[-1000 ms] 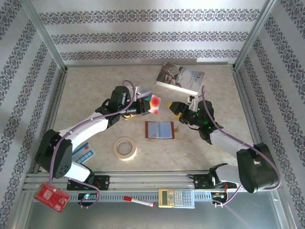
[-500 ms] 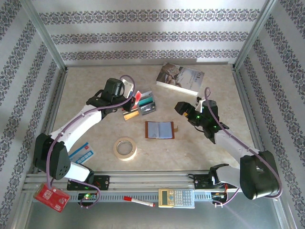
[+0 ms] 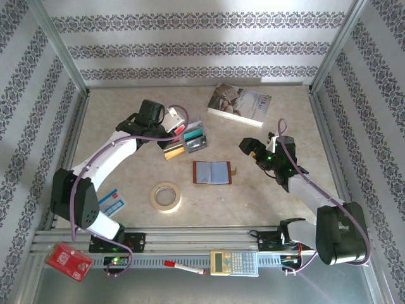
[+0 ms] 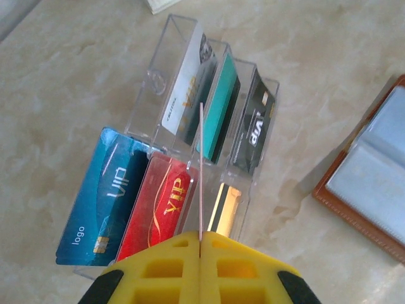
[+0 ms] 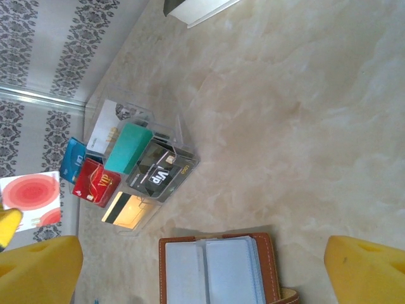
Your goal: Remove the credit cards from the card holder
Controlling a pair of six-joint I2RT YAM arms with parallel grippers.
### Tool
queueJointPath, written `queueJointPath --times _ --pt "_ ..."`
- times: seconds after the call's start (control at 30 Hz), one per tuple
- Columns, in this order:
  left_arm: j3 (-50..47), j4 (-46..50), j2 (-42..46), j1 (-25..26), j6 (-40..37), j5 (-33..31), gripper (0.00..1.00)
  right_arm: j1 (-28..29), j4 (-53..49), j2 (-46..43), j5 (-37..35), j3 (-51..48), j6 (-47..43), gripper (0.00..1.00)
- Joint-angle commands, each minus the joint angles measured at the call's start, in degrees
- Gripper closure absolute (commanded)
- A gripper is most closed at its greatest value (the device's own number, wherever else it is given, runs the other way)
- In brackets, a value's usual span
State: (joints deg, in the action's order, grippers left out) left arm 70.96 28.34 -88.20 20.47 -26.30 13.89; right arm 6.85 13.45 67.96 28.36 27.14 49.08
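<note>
My left gripper (image 4: 200,239) is shut on a thin credit card (image 4: 200,171), seen edge-on in the left wrist view. The right wrist view shows its face, white with red rings (image 5: 30,199). The card hangs just above a clear plastic rack (image 3: 187,142) in which blue (image 4: 101,202), red (image 4: 158,209), gold (image 4: 224,208), white, teal (image 4: 218,107) and black cards stand. The brown card holder (image 3: 212,171) lies open on the table, its pale blue sleeves (image 5: 215,266) facing up. My right gripper (image 3: 253,149) is open, above and to the right of the holder, with nothing between its fingers.
A pale book (image 3: 239,104) lies at the back. A tape roll (image 3: 166,196) sits in front of the holder. A blue-and-white packet (image 3: 111,201) lies near the left arm's base. A red packet (image 3: 68,261), a marker (image 3: 185,268) and a calculator (image 3: 234,262) rest on the front rail.
My left gripper carried the red-ringed card left and back, from beside the right gripper to above the rack. My right gripper opened wider and drew away to the right.
</note>
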Motion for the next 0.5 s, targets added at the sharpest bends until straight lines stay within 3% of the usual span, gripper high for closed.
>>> queueJointPath --times 0.0,0.23,0.47 --pt "2.04 3.58 -1.8 -1.61 -8.22 3.04 1.0 -0.49 0.26 -0.83 1.09 -1.15 -0.67 0.02" --pt "4.38 5.55 -7.33 -3.21 -14.16 2.84 1.0 -0.44 0.51 0.41 1.76 -0.56 0.45 0.02" --pt "6.74 6.77 -10.15 -3.79 -17.09 7.25 1.0 -0.47 0.46 0.97 1.83 -0.24 1.18 0.02"
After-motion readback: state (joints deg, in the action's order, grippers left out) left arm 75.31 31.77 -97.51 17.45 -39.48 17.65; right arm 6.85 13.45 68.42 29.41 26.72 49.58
